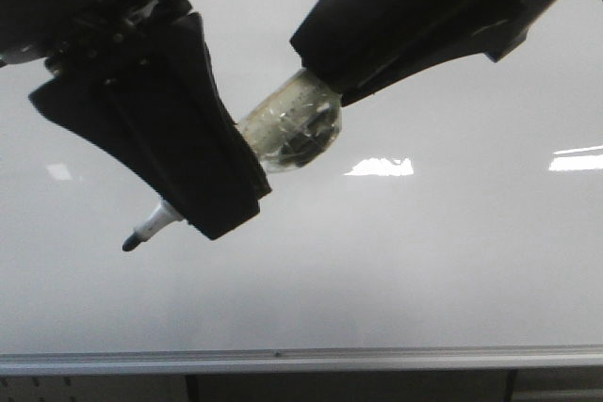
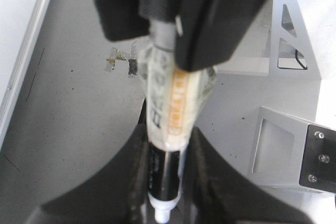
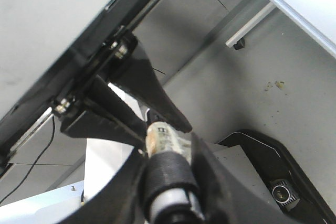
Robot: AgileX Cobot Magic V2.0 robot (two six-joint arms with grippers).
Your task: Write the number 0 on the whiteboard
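Both grippers are clamping 1 marker (image 1: 283,129): the left gripper (image 1: 203,204) near the tip, the right gripper (image 1: 325,82) on the taped end. The whiteboard (image 1: 424,270) is sitting blank behind (no 0 showing). Uneven pulling could be twisting the pen loose.

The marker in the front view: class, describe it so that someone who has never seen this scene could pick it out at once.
Start at the whiteboard filling the view. Two black grippers meet before it; the left gripper and right gripper both clamp the marker. It alone is slim and pale, wrapped in clear tape mid-barrel, with a dark tip poking out lower left.
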